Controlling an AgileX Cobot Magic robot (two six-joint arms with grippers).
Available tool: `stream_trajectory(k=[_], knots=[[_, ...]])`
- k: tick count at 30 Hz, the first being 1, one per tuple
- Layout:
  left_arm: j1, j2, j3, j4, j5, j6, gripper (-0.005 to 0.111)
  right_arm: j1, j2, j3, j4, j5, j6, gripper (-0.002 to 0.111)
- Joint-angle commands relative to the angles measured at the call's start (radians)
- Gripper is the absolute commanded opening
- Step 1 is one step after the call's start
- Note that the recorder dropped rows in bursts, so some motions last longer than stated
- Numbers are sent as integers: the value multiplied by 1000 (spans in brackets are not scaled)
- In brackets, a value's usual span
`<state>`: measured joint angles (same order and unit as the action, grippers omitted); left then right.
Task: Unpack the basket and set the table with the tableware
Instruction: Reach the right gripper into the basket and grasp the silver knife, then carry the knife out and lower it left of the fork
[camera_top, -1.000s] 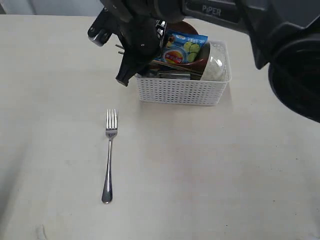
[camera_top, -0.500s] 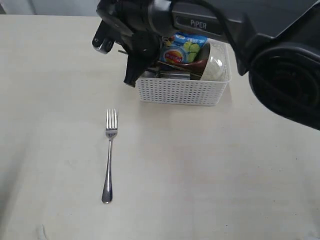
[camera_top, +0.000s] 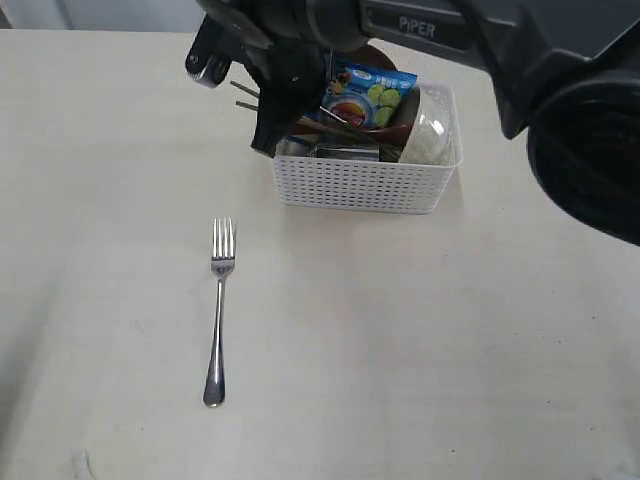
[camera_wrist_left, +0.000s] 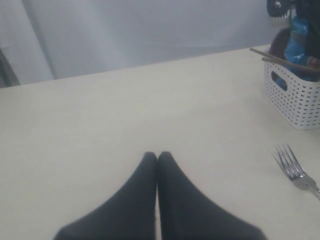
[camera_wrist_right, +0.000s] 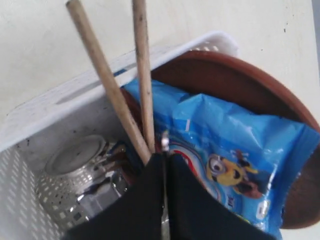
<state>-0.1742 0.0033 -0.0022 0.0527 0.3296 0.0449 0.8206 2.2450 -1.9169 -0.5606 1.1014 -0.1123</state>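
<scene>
The white basket (camera_top: 360, 185) stands on the table (camera_top: 450, 330) and holds the reddish-brown plate (camera_wrist_right: 240, 82), a steel cup (camera_wrist_right: 75, 160), the white bowl (camera_top: 430, 135) and two wooden chopsticks (camera_wrist_right: 107, 85) that stick out over its left rim. My right gripper (camera_wrist_right: 164, 155) reaches across to the basket's left end. It is shut on a thin steel piece, seemingly the knife (camera_wrist_right: 164, 143). The fork (camera_top: 219, 310) lies alone on the table in front. My left gripper (camera_wrist_left: 157, 156) hovers shut and empty over bare table, far from the basket (camera_wrist_left: 295, 100).
A blue chip bag (camera_top: 365, 95) leans on the plate inside the basket, just beside my right fingers. The big dark right arm (camera_top: 520, 60) spans the top of the exterior view. A grey wall backs the table's far edge in the left wrist view.
The right gripper has shifted right and slightly up, still over the basket's left end. Fork and basket have not moved.
</scene>
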Motion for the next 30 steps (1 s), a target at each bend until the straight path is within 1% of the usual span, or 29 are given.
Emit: stream_trajectory(k=[1, 18, 21, 24, 26, 28, 30], knots=[[2, -3, 2, -2, -8, 0, 0, -5, -54, 1, 56, 30, 11, 0], [2, -3, 2, -2, -8, 0, 0, -3, -257, 1, 91, 30, 42, 0], [2, -3, 2, -2, -8, 0, 0, -3, -301, 1, 124, 28, 44, 0], [2, -3, 2, -2, -8, 0, 0, -3, -340, 1, 176, 26, 44, 0], [2, -3, 2, -2, -8, 0, 0, -3, -370, 1, 251, 26, 44, 0], [2, -3, 2, -2, -8, 0, 0, -3, -402, 1, 354, 23, 44, 0], [2, -3, 2, -2, -8, 0, 0, -3, -420, 1, 513, 25, 44, 0]])
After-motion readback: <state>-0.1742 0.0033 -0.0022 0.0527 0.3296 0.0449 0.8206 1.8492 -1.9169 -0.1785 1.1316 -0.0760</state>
